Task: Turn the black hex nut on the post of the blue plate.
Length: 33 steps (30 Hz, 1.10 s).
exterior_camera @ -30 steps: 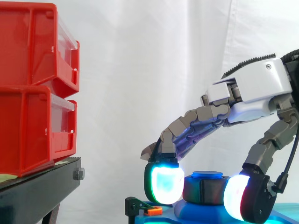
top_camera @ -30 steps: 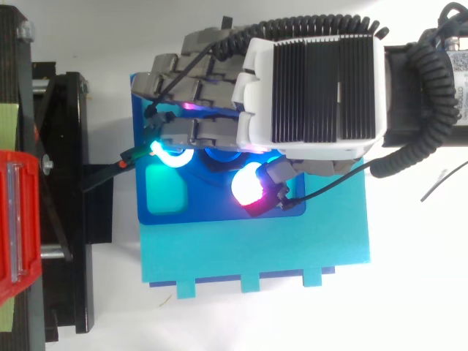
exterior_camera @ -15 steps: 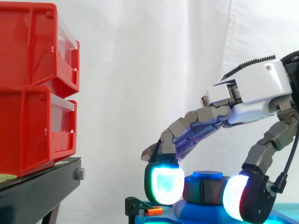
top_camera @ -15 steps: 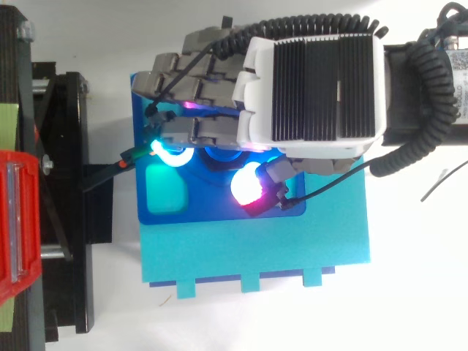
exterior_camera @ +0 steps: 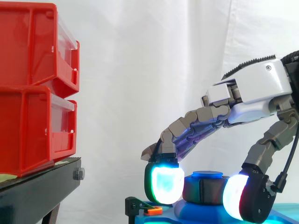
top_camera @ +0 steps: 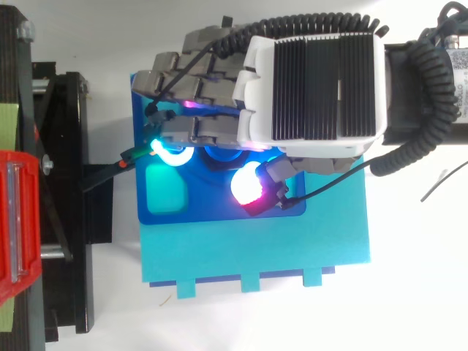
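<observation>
The black hex nut (exterior_camera: 202, 190) sits on the blue post (exterior_camera: 208, 175) of the blue plate (top_camera: 167, 201), low in the side view. My hand (exterior_camera: 254, 86) reaches down over it from the right. Its fingers are curled, with a glowing cyan-green fingertip (exterior_camera: 164, 184) against the nut's left side and the glowing thumb pad (exterior_camera: 235, 197) against its right side, so the nut is pinched between them. In the top view the hand (top_camera: 314, 88) covers most of the nut, and only a dark edge of the nut (top_camera: 217, 161) shows between the lit pads.
Two stacked red bins (exterior_camera: 35, 88) stand on a black stand (exterior_camera: 37, 189) at the left. A small black clamp with an orange tab (exterior_camera: 150, 211) holds the plate's left edge. The blue plate lies on a wider cyan base (top_camera: 256, 248).
</observation>
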Tool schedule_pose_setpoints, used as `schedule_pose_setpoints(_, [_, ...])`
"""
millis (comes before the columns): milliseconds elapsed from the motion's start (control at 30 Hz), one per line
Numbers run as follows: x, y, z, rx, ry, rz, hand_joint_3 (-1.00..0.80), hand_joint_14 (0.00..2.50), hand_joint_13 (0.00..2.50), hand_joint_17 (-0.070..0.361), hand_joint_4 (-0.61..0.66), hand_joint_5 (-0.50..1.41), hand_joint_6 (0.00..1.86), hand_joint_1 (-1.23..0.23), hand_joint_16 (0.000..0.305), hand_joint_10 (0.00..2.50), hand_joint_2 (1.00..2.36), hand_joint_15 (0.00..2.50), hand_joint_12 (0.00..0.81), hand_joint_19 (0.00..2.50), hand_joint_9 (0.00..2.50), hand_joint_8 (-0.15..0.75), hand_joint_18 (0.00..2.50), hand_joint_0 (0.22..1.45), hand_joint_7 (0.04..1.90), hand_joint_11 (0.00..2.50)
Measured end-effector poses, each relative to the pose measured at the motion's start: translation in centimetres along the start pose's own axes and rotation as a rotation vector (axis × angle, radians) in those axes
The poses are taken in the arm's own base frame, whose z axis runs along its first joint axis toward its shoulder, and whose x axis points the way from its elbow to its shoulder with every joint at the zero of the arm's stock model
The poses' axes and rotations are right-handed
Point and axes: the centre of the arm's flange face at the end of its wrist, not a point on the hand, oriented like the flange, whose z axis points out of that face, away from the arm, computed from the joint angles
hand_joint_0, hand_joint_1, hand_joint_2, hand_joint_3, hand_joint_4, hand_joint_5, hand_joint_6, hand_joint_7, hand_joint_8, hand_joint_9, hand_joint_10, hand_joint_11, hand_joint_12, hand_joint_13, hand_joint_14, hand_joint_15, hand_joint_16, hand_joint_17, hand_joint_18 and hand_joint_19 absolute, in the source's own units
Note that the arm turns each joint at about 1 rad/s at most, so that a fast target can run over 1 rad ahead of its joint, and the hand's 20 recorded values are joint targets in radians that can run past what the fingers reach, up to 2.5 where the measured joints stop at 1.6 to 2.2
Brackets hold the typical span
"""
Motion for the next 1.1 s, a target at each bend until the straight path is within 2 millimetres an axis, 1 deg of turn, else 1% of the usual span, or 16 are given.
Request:
schedule_pose_setpoints(167, [0.0, 0.0, 0.0, 0.000, 0.000, 0.000, -0.50, 0.00, 0.32, 0.063, 0.22, -0.23, 0.50, -0.73, 0.028, 0.00, 1.00, 0.05, 0.237, 0.28, 0.20, 0.178, 0.28, 0.51, 0.94, 0.00])
schedule_pose_setpoints(200, [0.0, 0.0, 0.0, 0.000, 0.000, 0.000, -0.50, 0.00, 0.32, 0.066, 0.20, -0.25, 0.50, -0.73, 0.029, 0.00, 1.00, 0.05, 0.244, 0.27, 0.15, 0.168, 0.28, 0.50, 0.91, 0.00])
schedule_pose_setpoints(267, [0.0, 0.0, 0.0, 0.000, 0.000, 0.001, -0.50, 0.00, 0.32, 0.067, 0.20, -0.25, 0.50, -0.73, 0.030, 0.00, 1.00, 0.05, 0.247, 0.27, 0.15, 0.169, 0.28, 0.49, 0.89, 0.00])
schedule_pose_setpoints(300, [0.0, 0.0, 0.0, 0.000, 0.000, 0.001, -0.50, 0.00, 0.32, 0.073, 0.18, -0.27, 0.50, -0.72, 0.032, 0.00, 1.00, 0.06, 0.257, 0.26, 0.12, 0.167, 0.28, 0.47, 0.82, 0.00])
schedule_pose_setpoints(433, [-0.2, 0.1, 0.0, -0.001, -0.002, 0.002, -0.50, 0.00, 0.30, 0.080, 0.12, -0.30, 0.50, -0.71, 0.036, 0.00, 1.00, 0.05, 0.271, 0.26, 0.08, 0.168, 0.28, 0.44, 0.71, 0.00])
schedule_pose_setpoints(533, [-0.4, 0.2, 0.1, -0.002, -0.005, 0.002, -0.50, 0.00, 0.28, 0.083, 0.11, -0.30, 0.50, -0.70, 0.037, 0.00, 1.00, 0.04, 0.273, 0.26, 0.07, 0.168, 0.28, 0.43, 0.68, 0.00])
schedule_pose_setpoints(733, [-1.7, 0.9, 0.3, -0.007, -0.031, 0.002, -0.50, 0.00, 0.28, 0.087, 0.10, -0.30, 0.50, -0.67, 0.039, 0.00, 1.00, 0.04, 0.279, 0.26, 0.05, 0.171, 0.28, 0.42, 0.65, 0.00])
schedule_pose_setpoints(900, [-3.3, 1.4, 0.5, -0.013, -0.062, 0.002, -0.50, 0.00, 0.27, 0.087, 0.11, -0.30, 0.50, -0.65, 0.039, 0.00, 1.00, 0.05, 0.283, 0.27, 0.05, 0.181, 0.26, 0.42, 0.66, 0.00])
schedule_pose_setpoints(1000, [-4.2, 1.7, 0.4, -0.018, -0.065, 0.001, -0.50, 0.00, 0.27, 0.087, 0.11, -0.30, 0.50, -0.62, 0.039, 0.00, 1.00, 0.05, 0.281, 0.27, 0.06, 0.185, 0.24, 0.42, 0.66, 0.00])
schedule_pose_setpoints(1100, [-4.6, 1.9, 0.1, -0.017, -0.047, -0.002, -0.50, 0.00, 0.27, 0.087, 0.12, -0.30, 0.50, -0.60, 0.039, 0.00, 1.00, 0.05, 0.282, 0.27, 0.07, 0.190, 0.24, 0.42, 0.66, 0.00])
